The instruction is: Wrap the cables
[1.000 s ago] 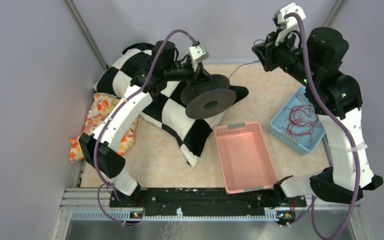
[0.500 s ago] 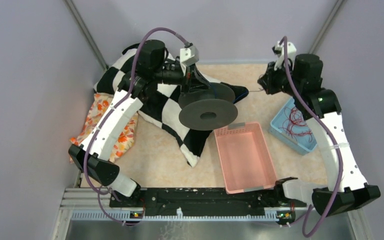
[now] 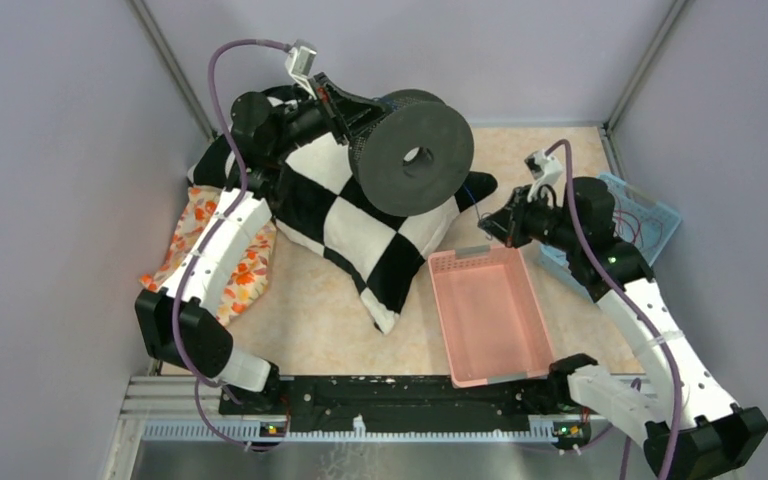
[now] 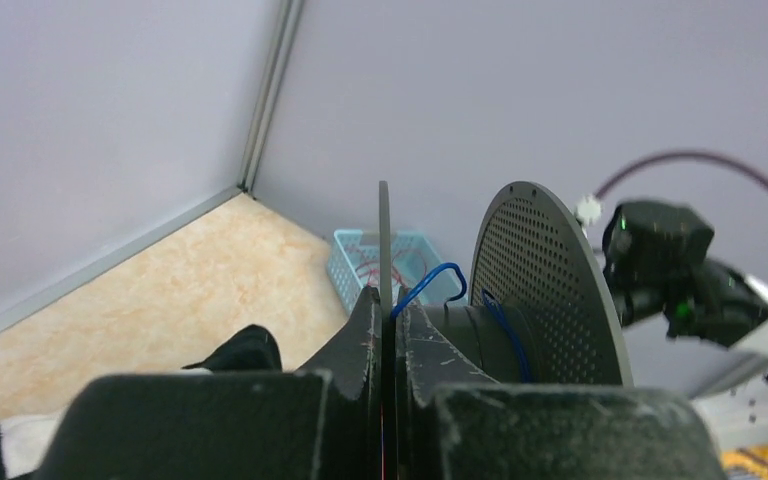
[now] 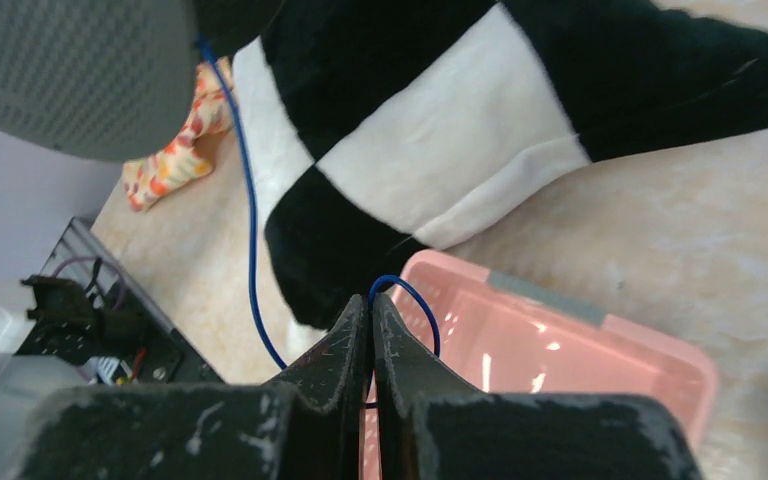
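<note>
A black spool [image 3: 415, 160] hangs in the air above the checkered pillow, its round flange facing the top camera. My left gripper [image 3: 355, 125] is shut on the spool's thin flange edge [image 4: 383, 230]. The other, perforated flange [image 4: 545, 290] stands to the right. The cable [image 4: 507, 330], a thin dark blue wire, lies round the spool's hub. From the spool the cable [image 5: 251, 220] runs down to my right gripper [image 5: 371, 300], which is shut on it, a small loop arching past the fingertips. The right gripper [image 3: 490, 225] hovers by the pink tray's far right corner.
A pink tray [image 3: 535, 330] sits at centre front. A light blue basket [image 3: 660, 215] of red wires stands at the right wall, behind the right arm. The black-and-white pillow [image 3: 360, 230] and a floral cloth [image 3: 210, 240] fill the left side. Walls close in on three sides.
The left arm raised the spool and tipped it so the flange faces up and forward. The right arm swung down from the back right to the pink tray's far corner, cable still pinched.
</note>
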Available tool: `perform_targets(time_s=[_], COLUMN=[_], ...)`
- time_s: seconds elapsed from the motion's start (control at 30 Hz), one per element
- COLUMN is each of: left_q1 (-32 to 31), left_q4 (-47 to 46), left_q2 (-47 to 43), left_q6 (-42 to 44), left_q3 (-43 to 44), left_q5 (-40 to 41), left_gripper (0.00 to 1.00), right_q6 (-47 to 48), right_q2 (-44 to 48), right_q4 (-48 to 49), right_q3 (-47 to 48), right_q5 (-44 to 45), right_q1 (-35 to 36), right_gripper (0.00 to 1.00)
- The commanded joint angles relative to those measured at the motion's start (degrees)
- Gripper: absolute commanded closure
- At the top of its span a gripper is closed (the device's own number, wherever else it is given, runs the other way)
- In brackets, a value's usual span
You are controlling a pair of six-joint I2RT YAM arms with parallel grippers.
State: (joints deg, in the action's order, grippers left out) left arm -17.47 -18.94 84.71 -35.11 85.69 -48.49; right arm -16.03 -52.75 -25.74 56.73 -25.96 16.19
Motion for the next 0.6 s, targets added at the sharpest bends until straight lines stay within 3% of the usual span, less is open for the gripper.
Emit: perform_targets(time_s=[0.0, 0.23, 0.33, 0.43, 0.57], left_q1=[0.2, 0.2, -0.3, -2.1, -5.8], left_q4=[-16.1, -19.1, -18.0, -14.5, -8.2], left_q2=[-2.1, -1.1, -2.2, -5.5, -7.7], left_q6=[-12.7, -20.7, -23.5, -20.4, -9.2], left_q3=[-3.0, -6.4, -10.0, -14.1, -13.5], left_q5=[12.0, 17.5, 23.4, 33.2, 41.2], left_gripper=[1.0, 1.0, 1.0, 1.0, 1.0], right_q6=[-5.9, -10.0, -10.2, -10.2, -9.4], right_q2=[1.5, -1.0, -2.4, -3.2, -6.1], right_q4=[7.6, 13.8, 14.9, 15.0, 12.1], right_q3=[-2.7, -5.0, -5.0, -4.4, 0.0], right_q5=[2.1, 9.5, 11.8, 13.2, 13.9], right_q1=[6.3, 16.5, 18.5, 19.3, 21.0], right_gripper=[1.0, 1.0, 1.0, 1.0, 1.0])
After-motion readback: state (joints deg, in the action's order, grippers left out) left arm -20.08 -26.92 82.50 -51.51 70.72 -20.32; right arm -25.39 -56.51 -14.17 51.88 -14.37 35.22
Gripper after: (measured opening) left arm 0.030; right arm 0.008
